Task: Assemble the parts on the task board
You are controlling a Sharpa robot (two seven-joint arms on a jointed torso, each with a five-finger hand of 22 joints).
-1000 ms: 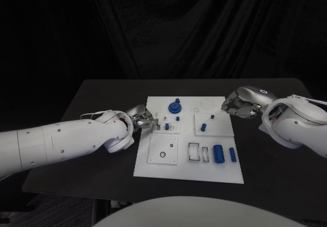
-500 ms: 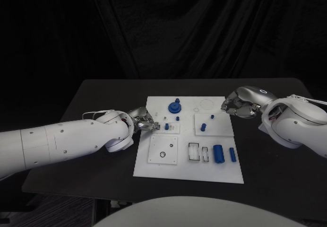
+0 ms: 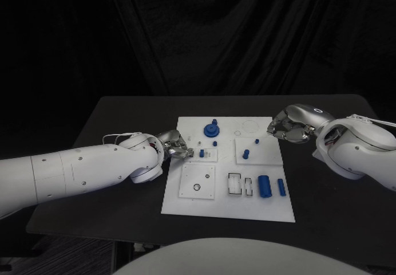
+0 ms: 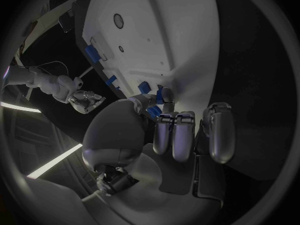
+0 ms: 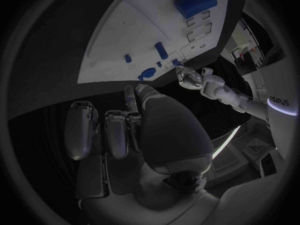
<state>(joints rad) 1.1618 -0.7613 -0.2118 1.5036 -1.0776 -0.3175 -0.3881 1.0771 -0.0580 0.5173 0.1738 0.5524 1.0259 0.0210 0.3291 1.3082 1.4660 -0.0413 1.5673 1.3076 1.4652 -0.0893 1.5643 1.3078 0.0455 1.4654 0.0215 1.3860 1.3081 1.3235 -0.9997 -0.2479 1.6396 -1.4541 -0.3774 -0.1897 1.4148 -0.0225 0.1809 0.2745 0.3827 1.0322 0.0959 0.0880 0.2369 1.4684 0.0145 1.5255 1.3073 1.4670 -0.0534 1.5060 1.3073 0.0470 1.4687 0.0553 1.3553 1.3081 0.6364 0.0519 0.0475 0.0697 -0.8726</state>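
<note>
**Two hands are being kept at opposite edges of the task board**

The task board (image 3: 229, 172) is being used as the landmark here. The left hand (image 3: 175, 144) is being held at its left edge, level with the small blue peg (image 3: 201, 153), which is standing upright just inside that edge. The fingers are being curled in over the edge; in the left wrist view something blue is being seen between the fingertips (image 4: 167, 96), but whether a part is being pinched cannot be told.

The right hand (image 3: 289, 127) is being held just off the board's right edge, near the far corner, with its fingers curled in and nothing visible in them.

The large blue cylinder (image 3: 265, 186) is lying in the board's near right part, its long axis running from near to far. It is judged that the right hand is nearer to it.
</note>
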